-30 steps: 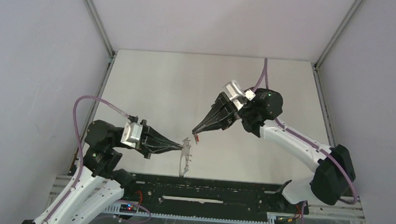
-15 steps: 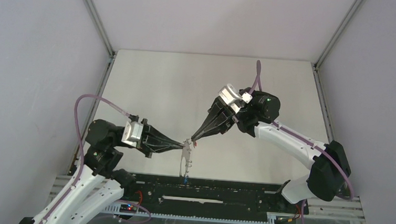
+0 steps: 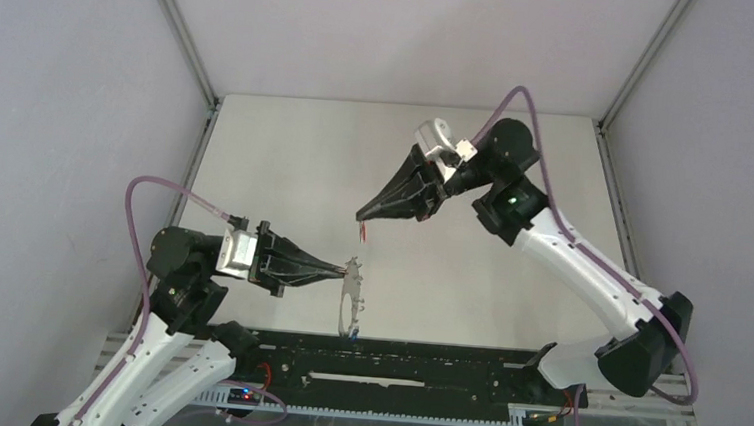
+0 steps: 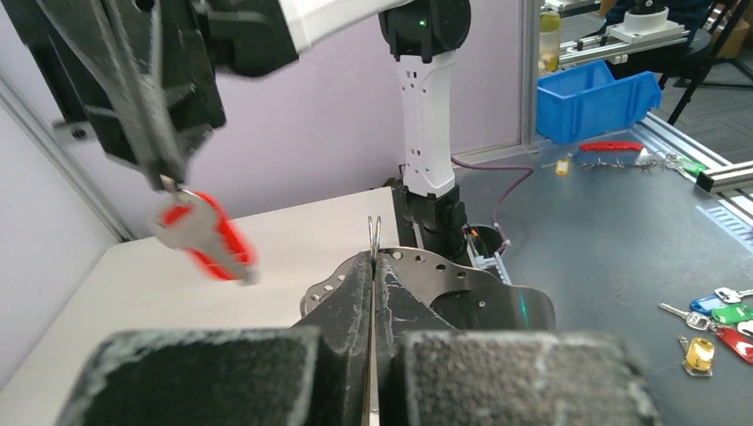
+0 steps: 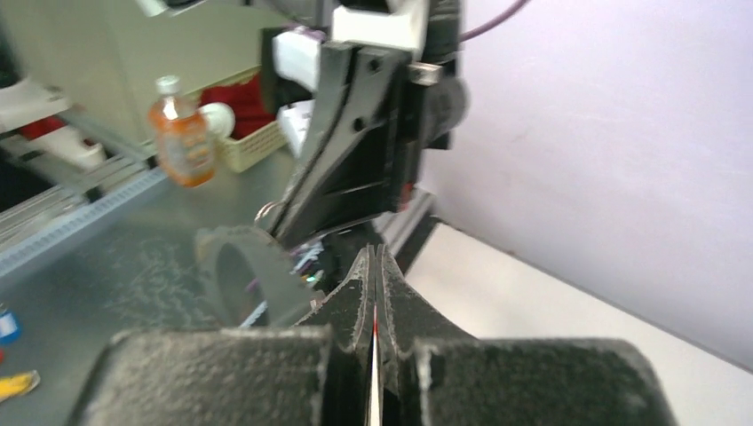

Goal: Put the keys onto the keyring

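1. Black rail (image 3: 423, 361): runs along the near edge of the counter (image 3: 296, 167), with both arm bases bolted beside it.

2. Left arm (image 3: 183, 280): rises from the near left corner and reaches toward the middle.

3. Left pincer (image 3: 342, 271): jaws fully closed, tips pinched on the rim of the keyring.

4. Keyring (image 3: 350, 298): thin grey metal ring, edge-on from overhead. It hangs from the left pincer's tips toward the black rail. In the left wrist view the rim carries a row of small holes, and a fine wire loop stands up just past the fingertips. A blue speck (image 3: 353, 337) sits at the lower end, too small to identify.

5. Red key (image 4: 209, 240): red plastic head, short metal shank, blurred. It dangles from the right pincer's tips. From overhead it lies just beyond the top of the keyring, apart from it and not touching.

6. Right pincer (image 3: 361, 216): jaws closed tight on the red key, with a red sliver between the pads in its own wrist view. It points down and left, toward the left pincer.

7. Right arm (image 3: 579, 272): white links arching from the near right corner.

8. Walls (image 3: 415, 35): pale, enclosing the counter at the far end and both sides.

9. Outside the cell, left wrist view: blue bin (image 4: 590, 98) and loose keys (image 4: 715, 315) with coloured heads.
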